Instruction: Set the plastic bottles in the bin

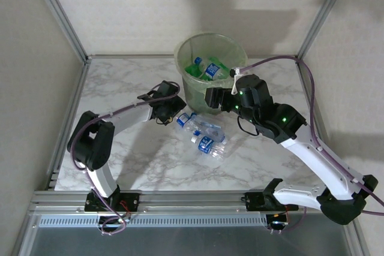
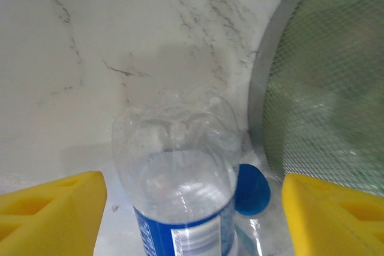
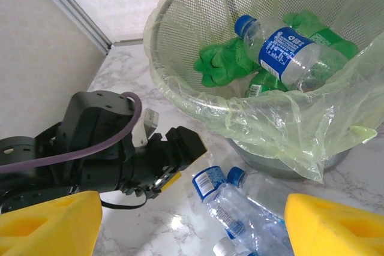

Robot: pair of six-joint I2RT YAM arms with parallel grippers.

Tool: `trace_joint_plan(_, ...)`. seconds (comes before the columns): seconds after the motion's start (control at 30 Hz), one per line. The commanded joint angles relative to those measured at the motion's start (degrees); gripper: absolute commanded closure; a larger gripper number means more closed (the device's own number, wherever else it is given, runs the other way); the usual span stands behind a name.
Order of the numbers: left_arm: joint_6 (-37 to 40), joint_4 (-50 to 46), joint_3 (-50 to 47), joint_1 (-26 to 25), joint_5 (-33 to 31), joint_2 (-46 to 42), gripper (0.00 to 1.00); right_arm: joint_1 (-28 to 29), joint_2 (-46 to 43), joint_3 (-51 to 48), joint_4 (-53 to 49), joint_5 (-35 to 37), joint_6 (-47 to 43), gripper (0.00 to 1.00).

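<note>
Broadly, we see the marble table (image 1: 120,148) with the bin (image 1: 195,88) at its far middle, several plastic bottles (image 1: 207,67) already inside. A loose cluster (image 1: 204,136) lies on the table just in front of the bin. We judge the left gripper (image 2: 193,181) the nearer arm: its jaws stand apart on either side of the nearest bottle (image 2: 174,172), not yet clamped. That bottle's long axis runs straight away from the claw, base pointing forward, so the fingers close across its width. A blue cap (image 2: 249,187) sits just beside it. The right gripper (image 3: 193,208) hangs spread and empty by the bin
</note>
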Motion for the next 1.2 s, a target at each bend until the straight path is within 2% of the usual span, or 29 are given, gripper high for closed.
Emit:
trace_joint_plan(0.0,-0.2,-2.1,2.4,-0.3,-0.8,2.9,0.24,0.6,-0.2,1.4,0.3,2.2,-0.9,0.20)
trace_joint_plan(0.47,0.3,-4.7,3.8,-1.5,-2.1,7.1,0.26,0.6,-1.6,0.8,-1.2,3.3,0.0,0.20)
trace_joint_plan(0.57,0.1,-4.8,2.5,-1.7,-2.3,7.1,0.30,0.6,-2.1,0.4,-1.3,3.3,0.0,0.20)
trace_joint_plan(0.93,-1.5,-2.7,-4.3,-2.1,-3.0,2.3,0.45,0.6,-5.5,-1.7,-1.9,3.0,1.6,0.20)
trace_joint_plan(1.17,-0.6,-4.9,-4.7,-2.1,-2.9,-3.9,0.47,0.7,-5.6,-2.1,-1.2,3.7,1.2,0.19)
